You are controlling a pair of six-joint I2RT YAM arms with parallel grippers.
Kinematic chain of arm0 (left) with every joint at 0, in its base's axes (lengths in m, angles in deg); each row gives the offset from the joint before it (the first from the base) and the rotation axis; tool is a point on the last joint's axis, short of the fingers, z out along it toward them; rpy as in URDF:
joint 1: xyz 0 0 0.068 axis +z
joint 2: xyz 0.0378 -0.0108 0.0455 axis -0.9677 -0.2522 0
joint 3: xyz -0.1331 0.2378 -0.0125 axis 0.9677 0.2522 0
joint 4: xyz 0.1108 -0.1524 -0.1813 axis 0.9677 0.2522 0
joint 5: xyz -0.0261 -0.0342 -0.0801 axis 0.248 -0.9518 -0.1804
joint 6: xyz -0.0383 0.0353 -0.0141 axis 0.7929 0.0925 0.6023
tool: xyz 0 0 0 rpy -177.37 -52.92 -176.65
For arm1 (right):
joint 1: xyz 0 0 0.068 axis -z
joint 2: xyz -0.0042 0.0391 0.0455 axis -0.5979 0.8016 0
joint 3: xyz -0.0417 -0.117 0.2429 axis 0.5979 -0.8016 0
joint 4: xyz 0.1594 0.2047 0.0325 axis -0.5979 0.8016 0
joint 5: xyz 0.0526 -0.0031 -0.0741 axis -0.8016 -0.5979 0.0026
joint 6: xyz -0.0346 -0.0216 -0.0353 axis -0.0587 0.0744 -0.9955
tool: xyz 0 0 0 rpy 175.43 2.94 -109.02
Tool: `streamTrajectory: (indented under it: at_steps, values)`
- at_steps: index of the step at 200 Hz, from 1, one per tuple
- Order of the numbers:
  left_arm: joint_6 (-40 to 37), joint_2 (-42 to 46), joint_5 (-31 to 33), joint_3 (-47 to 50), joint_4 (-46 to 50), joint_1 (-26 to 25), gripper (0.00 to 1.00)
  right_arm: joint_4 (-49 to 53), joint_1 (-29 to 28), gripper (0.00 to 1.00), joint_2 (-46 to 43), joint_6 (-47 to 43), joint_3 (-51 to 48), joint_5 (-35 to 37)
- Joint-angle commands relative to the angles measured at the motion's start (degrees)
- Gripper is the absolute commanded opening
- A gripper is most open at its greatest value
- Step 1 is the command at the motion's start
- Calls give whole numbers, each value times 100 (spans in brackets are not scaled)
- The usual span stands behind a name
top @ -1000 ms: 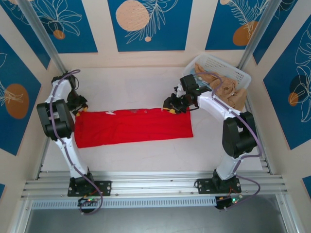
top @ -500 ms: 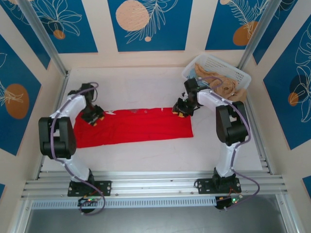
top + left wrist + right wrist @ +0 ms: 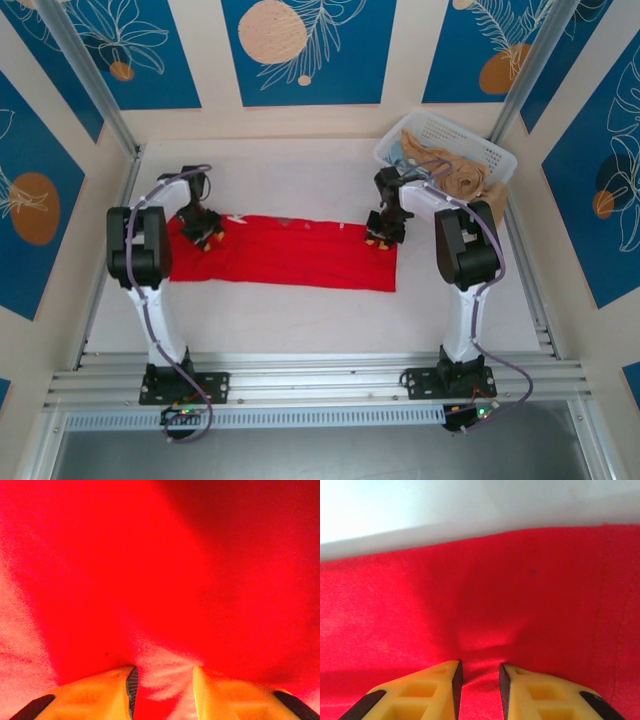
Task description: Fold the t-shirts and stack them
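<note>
The red t-shirt [image 3: 290, 255] lies as a long folded strip across the middle of the table. My left gripper [image 3: 205, 237] is down on its left end, near the far edge. In the left wrist view the yellow fingers [image 3: 100, 690] stand on either side of a bunched pucker of red cloth [image 3: 175, 570], and the left gripper [image 3: 164, 672] is opening. My right gripper [image 3: 378, 236] sits on the shirt's far right corner. In the right wrist view the right gripper [image 3: 480, 666] stands part open around a raised fold of the t-shirt [image 3: 495, 590].
A white lattice basket [image 3: 480, 150] holding beige clothes [image 3: 455, 180] stands at the back right, just behind the right arm. White table [image 3: 300, 320] surrounds the shirt, and its bare top [image 3: 420, 505] lies beyond the shirt's edge. Side rails line both edges.
The left gripper came right onto the shirt's left end; the right one shifted to the far right corner. Both came down to cloth. The shirt's left end shifted toward the back.
</note>
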Motion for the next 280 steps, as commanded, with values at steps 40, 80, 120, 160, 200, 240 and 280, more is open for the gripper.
streamTrajectory:
  at_steps: [40,80,120,160,200,240,280]
  values:
    - [233,-2258,-1046,-3281,-779,-641,39,369,-356,29,-1321,1360,-1816,-217]
    - [982,-3235,-1323,-4837,-750,-1134,38,207,-1433,29,-1649,1852,-2386,-630]
    - [1562,-3410,-1505,-4989,-1585,-1336,37,54,-2244,30,-1378,2101,-2028,-1247]
    - [1750,-4322,-2087,-6377,-2107,-1392,38,-149,-2579,30,-752,2164,-1350,-1851]
    - [756,-3929,-1443,-6892,-2183,-1155,48,306,-2586,31,-884,1958,-895,-1709]
    - [-197,-2554,-640,-6004,-1127,-1297,51,369,-2340,38,-1684,1506,-865,-1198]
    - [629,-658,-416,-2537,-1323,-1804,38,-363,-1469,36,-1685,815,-873,-1232]
